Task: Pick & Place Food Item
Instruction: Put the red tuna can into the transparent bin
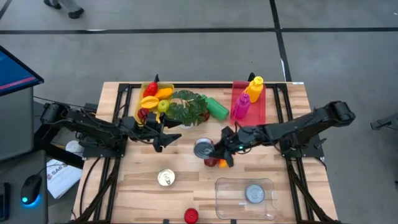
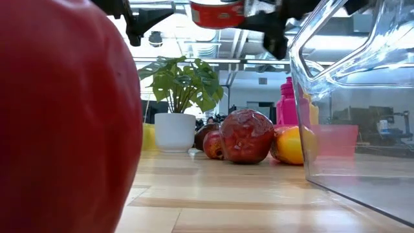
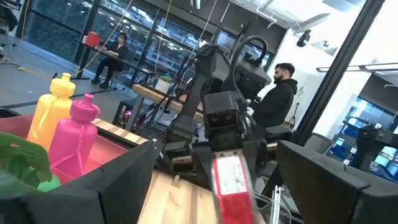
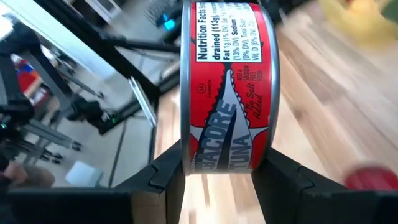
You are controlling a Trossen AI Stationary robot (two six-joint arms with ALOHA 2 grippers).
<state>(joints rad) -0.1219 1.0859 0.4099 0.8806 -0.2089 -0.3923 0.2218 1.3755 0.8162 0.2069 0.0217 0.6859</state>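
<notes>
High view shows the right gripper (image 1: 214,149) clamped on a tuna can (image 1: 203,148), carried above the table (image 1: 292,106) just up-left of the clear container (image 1: 244,198), which I'd guess is its goal. One can (image 1: 254,194) already sits inside; another can (image 1: 166,178) waits left of the container. The left gripper (image 1: 163,132) hangs further left, fingers spread, empty. The low view is half blocked by a red thing (image 2: 61,116) I can't identify
</notes>
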